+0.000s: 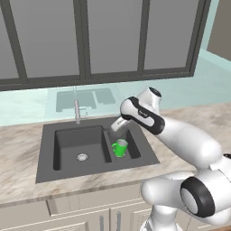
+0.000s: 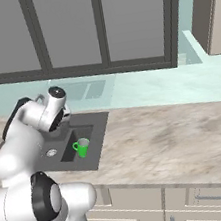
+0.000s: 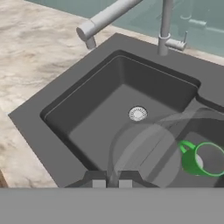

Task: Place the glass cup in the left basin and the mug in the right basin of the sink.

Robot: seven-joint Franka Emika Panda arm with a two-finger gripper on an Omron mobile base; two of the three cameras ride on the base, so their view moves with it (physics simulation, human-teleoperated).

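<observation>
Glass cup [image 3: 148,153] hangs clamped in the shut pincer [image 3: 112,181], poised over the divider, with the left basin [image 3: 100,127] ahead, mug [image 3: 199,159] aside.

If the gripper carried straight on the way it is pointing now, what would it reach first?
The gripper, shut on the glass cup, points down into the left basin; the cup would probably meet that basin's floor first, though depth is unclear.

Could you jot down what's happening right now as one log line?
tool: shut on glass cup | cup over divider | mug: in right basin
</observation>
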